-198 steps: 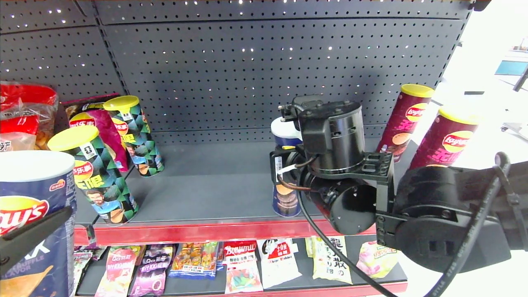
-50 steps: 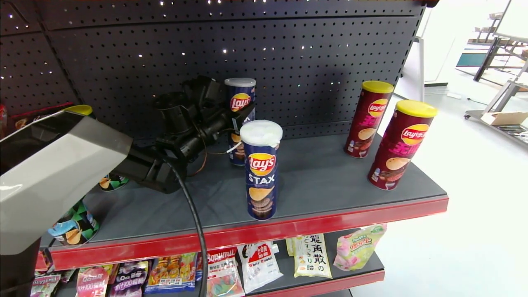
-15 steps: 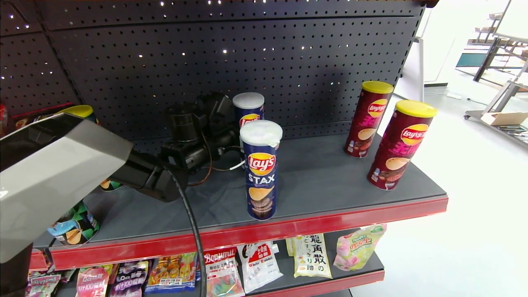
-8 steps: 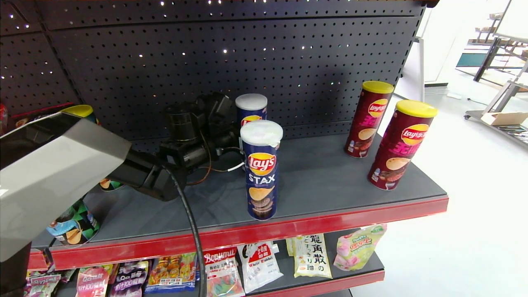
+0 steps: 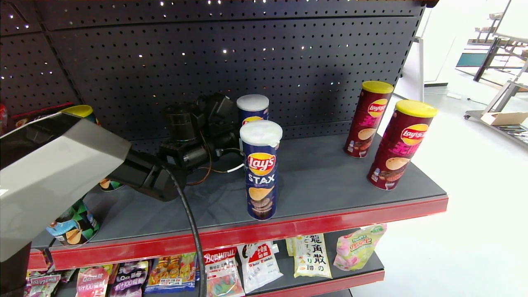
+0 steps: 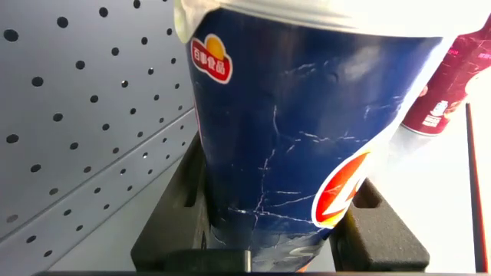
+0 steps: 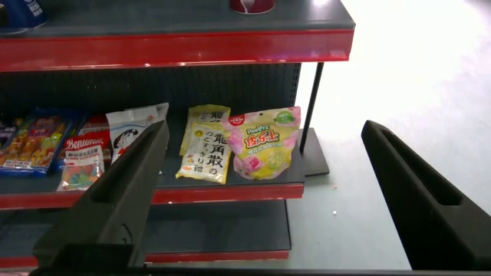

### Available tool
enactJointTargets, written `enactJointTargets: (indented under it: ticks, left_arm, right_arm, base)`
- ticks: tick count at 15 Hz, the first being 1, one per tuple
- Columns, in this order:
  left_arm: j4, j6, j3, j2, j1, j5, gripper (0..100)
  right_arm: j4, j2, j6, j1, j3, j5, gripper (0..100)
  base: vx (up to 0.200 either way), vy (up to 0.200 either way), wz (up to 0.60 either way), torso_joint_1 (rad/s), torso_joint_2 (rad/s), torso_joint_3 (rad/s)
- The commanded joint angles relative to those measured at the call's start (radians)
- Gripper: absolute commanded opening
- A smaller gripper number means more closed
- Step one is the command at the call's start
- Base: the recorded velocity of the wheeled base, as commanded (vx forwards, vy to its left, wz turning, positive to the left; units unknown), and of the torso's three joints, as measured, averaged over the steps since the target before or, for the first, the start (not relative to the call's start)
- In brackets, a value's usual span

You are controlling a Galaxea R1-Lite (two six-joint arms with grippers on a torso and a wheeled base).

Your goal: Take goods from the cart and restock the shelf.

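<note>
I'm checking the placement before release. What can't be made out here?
Head view: front blue cylindrical chip can hides the rear blue chip can's base; contact with the grey shelf unclear.
Left wrist view: picture edge cuts off that base, past the left gripper.
Head view: left arm covers most of a green patterned can.

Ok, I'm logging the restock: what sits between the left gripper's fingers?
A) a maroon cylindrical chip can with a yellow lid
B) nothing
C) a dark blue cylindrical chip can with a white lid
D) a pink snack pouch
C: the left gripper holds the dark blue cylindrical chip can with a white lid from both sides.
</note>
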Motion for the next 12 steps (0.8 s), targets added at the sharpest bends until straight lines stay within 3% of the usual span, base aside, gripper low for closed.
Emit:
enactJointTargets:
  ticks: [1, 12]
  left_arm:
    - [-0.001, 0.002, 0.001, 0.0, 0.006, 0.001, 0]
    - [0.021, 0.006, 0.023, -0.028, 0.026, 0.001, 0]
  right_arm:
    - [0.0, 0.002, 0.0, 0.0, 0.0, 0.0, 100]
    - [0.0, 0.002, 0.0, 0.0, 0.0, 0.0, 100]
  base:
    - [0.0, 0.0, 0.0, 0.0, 0.0, 0.0]
    - [0.0, 0.0, 0.0, 0.0, 0.0, 0.0]
